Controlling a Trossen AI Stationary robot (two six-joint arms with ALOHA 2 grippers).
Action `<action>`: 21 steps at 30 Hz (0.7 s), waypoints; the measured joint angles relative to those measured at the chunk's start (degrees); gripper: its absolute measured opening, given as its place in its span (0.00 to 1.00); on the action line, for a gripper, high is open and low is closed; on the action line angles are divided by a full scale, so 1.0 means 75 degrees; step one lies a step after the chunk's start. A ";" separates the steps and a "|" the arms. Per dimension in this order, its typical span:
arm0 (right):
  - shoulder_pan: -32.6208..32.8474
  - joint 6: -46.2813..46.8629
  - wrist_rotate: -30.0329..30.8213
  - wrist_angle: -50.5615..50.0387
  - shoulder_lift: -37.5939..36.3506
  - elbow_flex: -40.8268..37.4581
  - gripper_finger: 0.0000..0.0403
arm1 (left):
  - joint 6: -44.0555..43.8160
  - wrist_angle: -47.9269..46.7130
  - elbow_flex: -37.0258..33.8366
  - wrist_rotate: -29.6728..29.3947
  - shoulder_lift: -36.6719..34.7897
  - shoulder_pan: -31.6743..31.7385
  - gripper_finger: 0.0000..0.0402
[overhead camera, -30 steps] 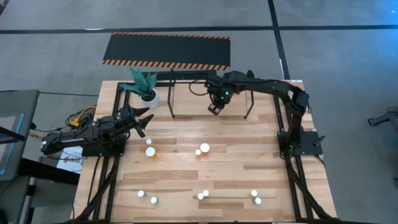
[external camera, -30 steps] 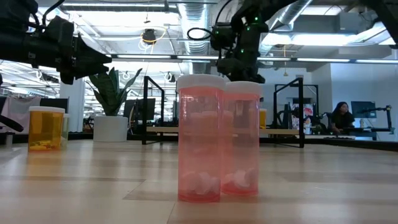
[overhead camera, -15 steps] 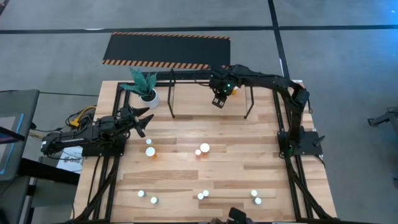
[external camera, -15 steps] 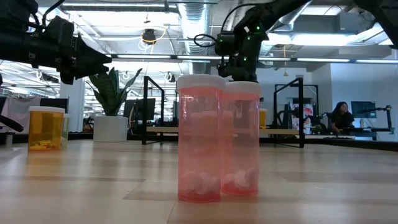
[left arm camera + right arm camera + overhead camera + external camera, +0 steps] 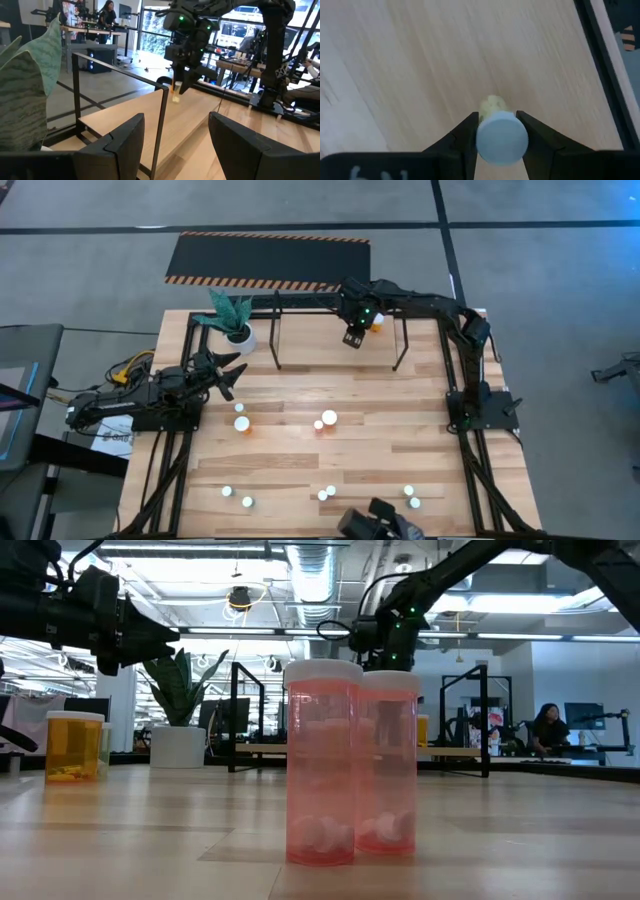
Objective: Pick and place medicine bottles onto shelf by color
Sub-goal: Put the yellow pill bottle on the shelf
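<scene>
At the near edge of the desk (image 5: pixel 330 465), the low view is filled by two pink bottles (image 5: pixel 322 762) standing upright and touching side by side, white-capped, with pills at the bottom. The high view shows further white caps scattered along that near strip, one pair at the left (image 5: pixel 236 497) and another at the right (image 5: pixel 411 496). Farther in, mid-desk, stand an orange bottle (image 5: pixel 242 424) on the left and a white-capped pair (image 5: pixel 325 420) near the centre. At the left edge the left gripper (image 5: pixel 228 370) hovers above the desk with its fingers spread apart and nothing between them, pointing toward the shelf (image 5: pixel 277 330), the black tube frame across the far side of the desk. A white pot with a green plant (image 5: pixel 234 320) sits by the shelf's left end. Over the shelf's right half the right gripper (image 5: pixel 353 339) is closed on a small white-capped bottle (image 5: pixel 502 136), one finger against each side of the cap; the left wrist view shows this bottle hanging just above the wood inside the frame. Beyond the desk a black mat with striped orange edges (image 5: pixel 268 262) lies on the floor.
</scene>
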 joint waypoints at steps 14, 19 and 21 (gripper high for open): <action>-0.0125 -0.0395 0.0006 0.0530 -0.0012 0.0000 0.37 | 0.0003 0.0003 0.0000 -0.0003 0.0000 0.0000 0.52; -0.0212 -0.0405 0.0006 0.0535 -0.0012 0.0000 0.37 | 0.0003 0.0003 0.0000 -0.0003 0.0000 0.0000 0.52; -0.0257 -0.0407 0.0015 0.0560 -0.0012 0.0000 0.37 | 0.0003 0.0003 0.0000 -0.0003 0.0000 0.0000 0.52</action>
